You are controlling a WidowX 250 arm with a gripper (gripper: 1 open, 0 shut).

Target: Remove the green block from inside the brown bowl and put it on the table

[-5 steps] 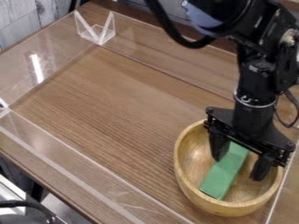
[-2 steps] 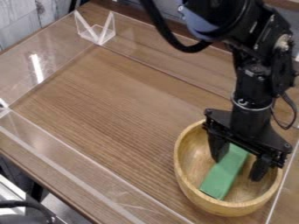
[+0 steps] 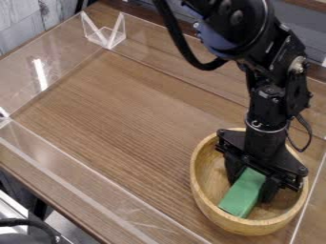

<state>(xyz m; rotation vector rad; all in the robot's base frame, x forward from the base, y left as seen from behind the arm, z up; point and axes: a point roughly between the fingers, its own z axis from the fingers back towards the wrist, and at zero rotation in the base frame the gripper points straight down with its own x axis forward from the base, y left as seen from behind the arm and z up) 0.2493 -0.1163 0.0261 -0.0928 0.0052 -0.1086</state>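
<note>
Fingers (image 3: 264, 178) closed around one green block (image 3: 245, 195) inside one brown bowl (image 3: 204, 186)

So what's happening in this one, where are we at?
A single robot arm reaches straight down into the brown bowl at the near right of the table. Its gripper is shut on the green block, gripping its far end. The block's near end lies low inside the bowl, so it has not been taken out or set on the table yet.
</note>
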